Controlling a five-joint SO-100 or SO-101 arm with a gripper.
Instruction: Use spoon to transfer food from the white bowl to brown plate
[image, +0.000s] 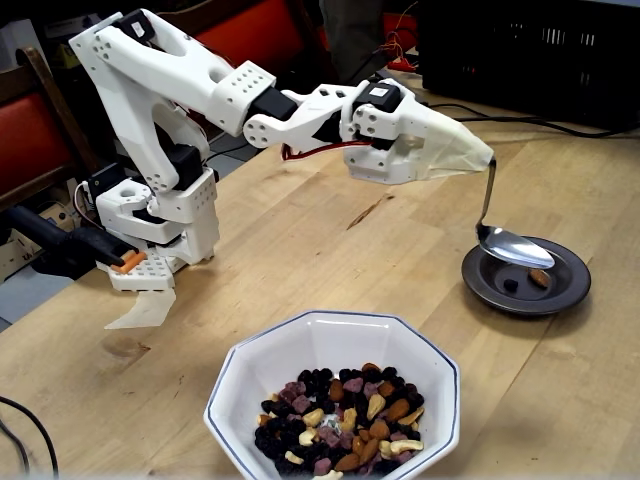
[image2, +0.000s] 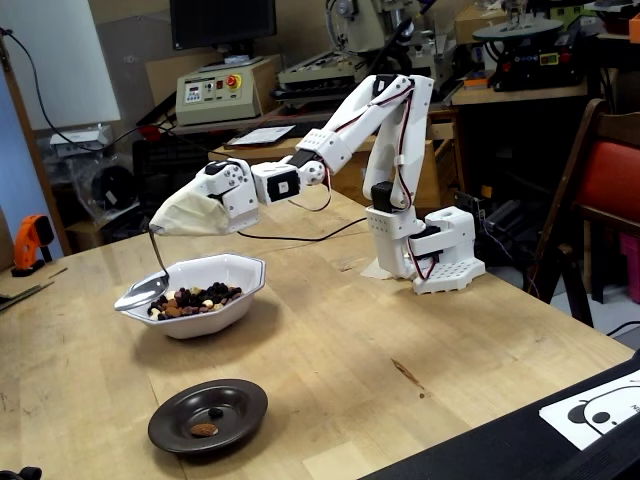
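The wooden table (image2: 420, 350) fills both fixed views, with a workshop behind: machines, a control box (image2: 218, 92) with a red button, red-backed chairs (image2: 610, 180). The white arm (image2: 390, 150) reaches out over it. A pale cover hides the gripper (image2: 160, 228), so I cannot tell how far its fingers stand apart; the spoon (image2: 142, 289) hangs from its tip by the thin handle. In one fixed view the spoon's bowl sits at the left rim of the white bowl (image2: 243, 296); in the other it seems to float above the brown plate (image: 570, 292), so its true spot is uncertain. Whether the spoon carries anything is unclear. The food (image: 340, 415) fills the white bowl's lower half, the rim cut off by the frame. One almond (image2: 203, 430) and a dark berry (image2: 214, 411) lie on the plate.
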